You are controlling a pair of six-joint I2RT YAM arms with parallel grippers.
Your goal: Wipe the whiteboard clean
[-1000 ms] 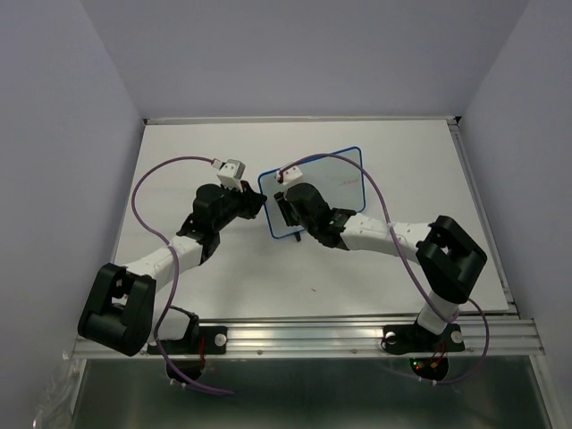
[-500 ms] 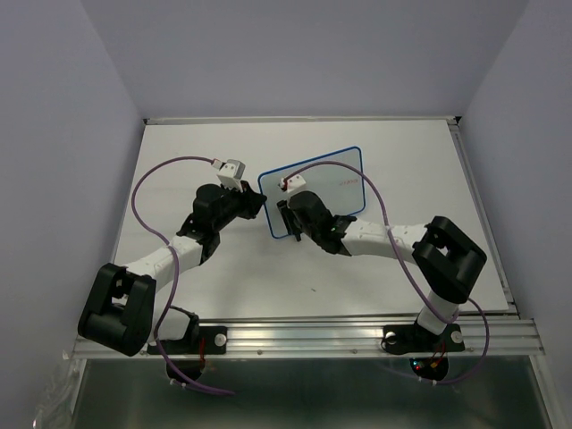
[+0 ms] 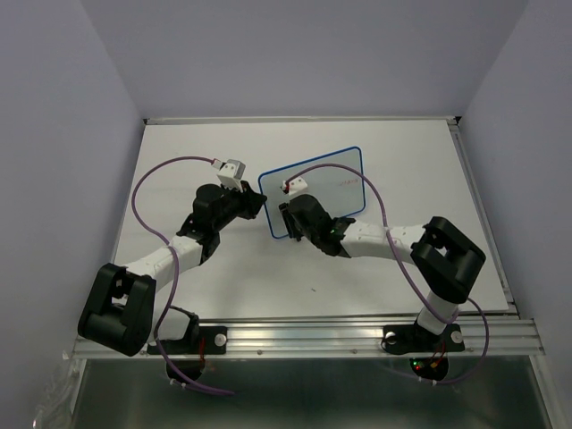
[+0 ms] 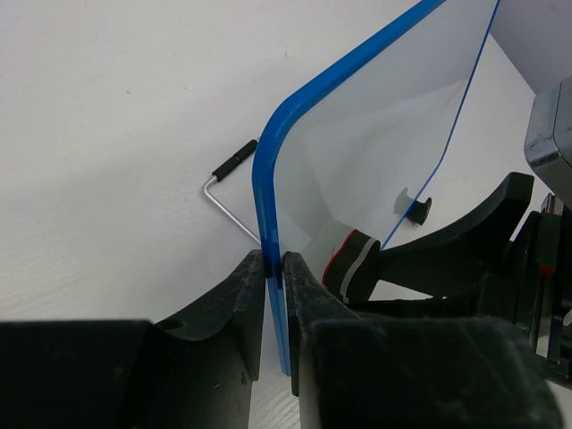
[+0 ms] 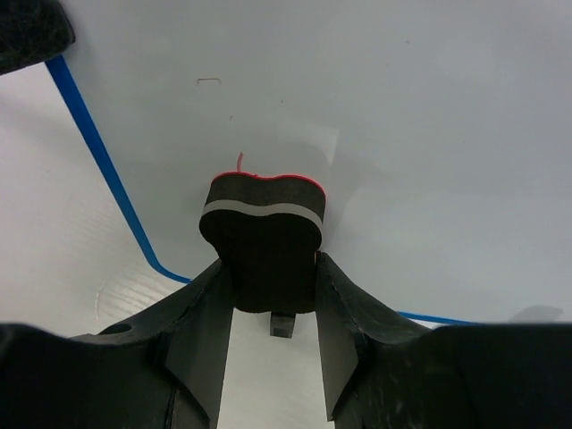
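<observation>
- My left claw (image 4: pixel 275 268) is pinching tight on the whiteboard (image 4: pixel 375 134) at its left edge; the board is standing mid-table (image 3: pixel 179 152).
- My right claw (image 5: pixel 268 268) is squeezing the eraser (image 5: pixel 261 234) against the board's face.
- Risk: if I'm pushing too hard, the board could be slipping out of that thin pinch (red marks (image 5: pixel 208 81) left unwiped).

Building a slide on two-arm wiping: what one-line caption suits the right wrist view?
Right arm's jaws grip a black eraser at the blue-framed whiteboard, faint red marks nearby.

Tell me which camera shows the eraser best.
The right wrist view: the eraser fills the centre, clamped in the right gripper against the whiteboard. Left wrist catches only its edge; from the top, the right arm hides it.
</observation>
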